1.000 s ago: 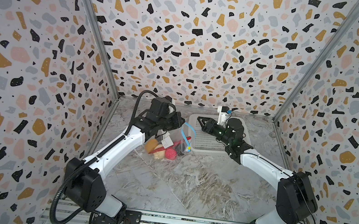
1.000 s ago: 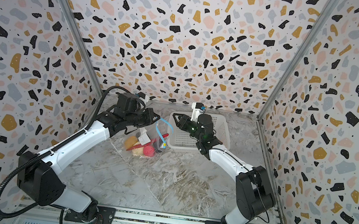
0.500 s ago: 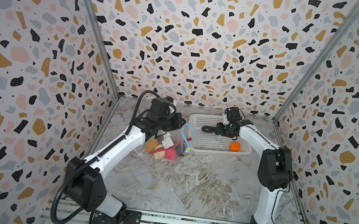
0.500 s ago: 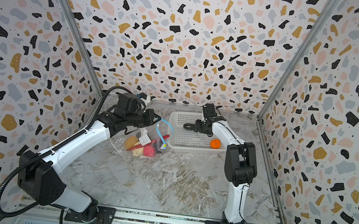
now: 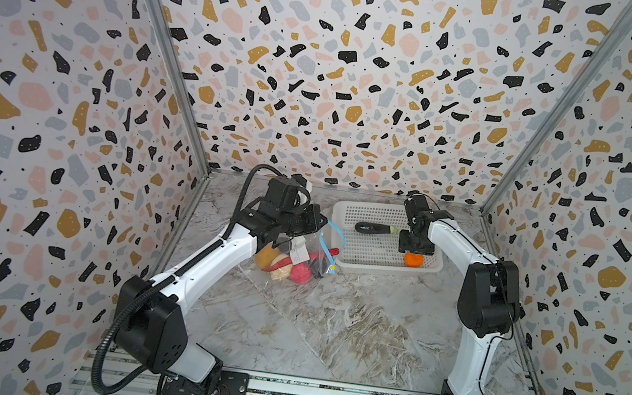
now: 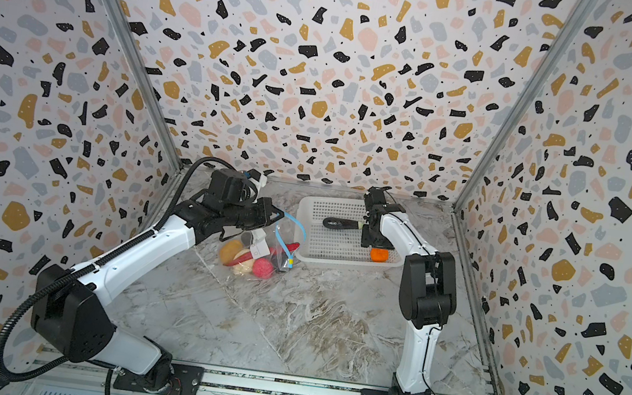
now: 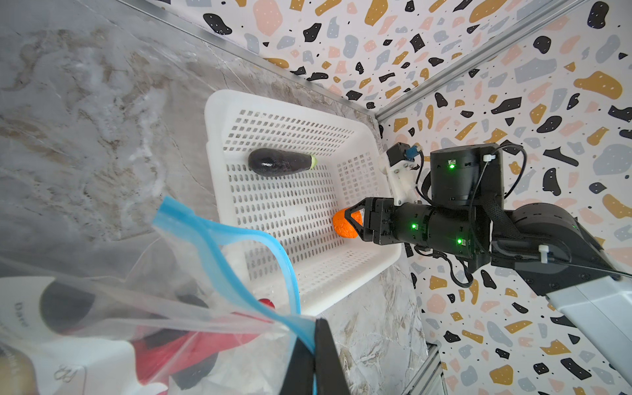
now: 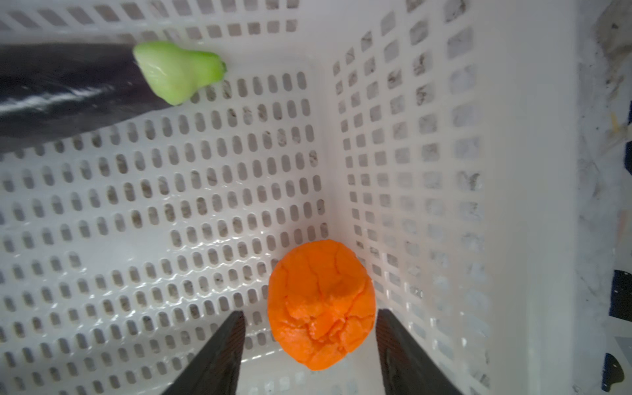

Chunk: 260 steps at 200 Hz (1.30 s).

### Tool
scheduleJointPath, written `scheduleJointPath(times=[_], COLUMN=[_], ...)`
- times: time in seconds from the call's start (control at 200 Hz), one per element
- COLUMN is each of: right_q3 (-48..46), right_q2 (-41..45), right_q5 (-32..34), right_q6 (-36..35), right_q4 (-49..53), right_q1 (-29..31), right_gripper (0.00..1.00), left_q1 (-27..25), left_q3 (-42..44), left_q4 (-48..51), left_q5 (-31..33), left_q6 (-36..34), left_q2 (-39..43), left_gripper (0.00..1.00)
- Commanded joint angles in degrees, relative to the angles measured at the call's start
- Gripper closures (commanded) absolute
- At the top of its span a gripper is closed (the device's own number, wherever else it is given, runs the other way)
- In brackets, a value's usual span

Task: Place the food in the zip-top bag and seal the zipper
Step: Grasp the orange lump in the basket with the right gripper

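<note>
The zip-top bag (image 5: 298, 252) rests on the table (image 5: 329, 326) just beside the white basket (image 5: 388, 268), on the side nearest the left arm, with its light-blue zipper (image 7: 219, 246) gaping open toward the basket. Inside it lie a pink-red ball (image 5: 300, 274), a cream ball (image 5: 281, 273), a yellow-orange ball (image 5: 265, 256) and a red chili (image 5: 319, 254). The left gripper (image 5: 319, 224) is clamped tight on the bag's mouth edge, holding it up. In the basket, an orange ball (image 8: 321, 304) sits in a corner, and a dark purple eggplant (image 7: 278, 162) lies well apart from it. The right gripper (image 8: 309, 316) reaches into that corner, fingers spread wide on either side of the orange ball, not closed on it.
</note>
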State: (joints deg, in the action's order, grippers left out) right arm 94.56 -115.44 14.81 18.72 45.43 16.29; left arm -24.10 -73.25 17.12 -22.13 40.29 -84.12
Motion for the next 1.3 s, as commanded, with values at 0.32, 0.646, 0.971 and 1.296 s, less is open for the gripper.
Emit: scheduleJointPath(times=[0.32, 0.646, 0.971, 1.296], right_q3=[0.62, 3.15, 0.89, -8.22], right_q2=[-5.00, -7.79, -3.92, 9.18], right_q5=[-3.41, -8.93, -15.30, -26.92], right_q6=[-1.07, -1.12, -0.98, 1.80], right_q4=[-1.16, -3.29, -6.91, -17.92], right_q1=[-1.51, -1.69, -1.84, 0.37], right_gripper=[0.28, 0.32, 0.43, 0.46], left_q1=[0.36, 0.30, 0.34, 0.36], left_q3=[1.79, 1.45, 1.17, 0.74], left_q4=[-3.06, -2.98, -2.94, -2.61], left_q5=[-0.78, -0.85, -1.11, -0.66], left_q6=[-0.47, -0.48, -0.48, -0.32], left_q2=[1.36, 1.00, 0.54, 0.25], left_gripper=[1.00, 1.00, 1.00, 1.00])
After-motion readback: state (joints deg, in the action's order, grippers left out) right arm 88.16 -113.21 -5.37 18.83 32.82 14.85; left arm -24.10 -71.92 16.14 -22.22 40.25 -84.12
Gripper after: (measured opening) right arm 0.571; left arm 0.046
